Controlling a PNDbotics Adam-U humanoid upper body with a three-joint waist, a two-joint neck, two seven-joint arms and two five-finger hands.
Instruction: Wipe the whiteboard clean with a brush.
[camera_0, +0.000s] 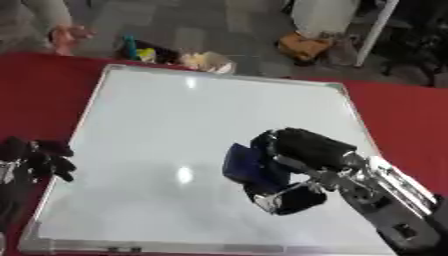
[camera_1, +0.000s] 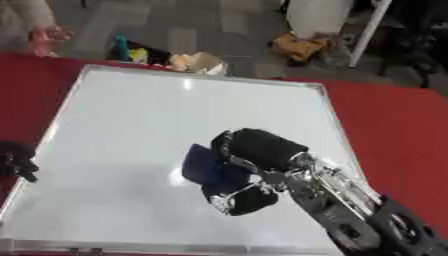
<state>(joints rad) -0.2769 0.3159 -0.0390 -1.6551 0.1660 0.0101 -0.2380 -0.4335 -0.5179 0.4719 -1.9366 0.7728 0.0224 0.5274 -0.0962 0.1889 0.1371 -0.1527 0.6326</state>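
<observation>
A white whiteboard (camera_0: 175, 130) with a metal frame lies flat on the red table; I see no marks on its surface. My right hand (camera_0: 302, 150) comes in from the lower right and is shut on a dark blue brush (camera_0: 241, 162), which it holds over the board's lower right part. Whether the brush touches the board I cannot tell. At the board's left edge my left hand (camera_0: 39, 157) hovers with its black fingers curled and nothing in it.
Beyond the table's far edge the floor holds a box of small items (camera_0: 144, 52), a crumpled bag (camera_0: 210, 61) and an orange object (camera_0: 306, 45). A white pole (camera_0: 376, 30) stands at the upper right.
</observation>
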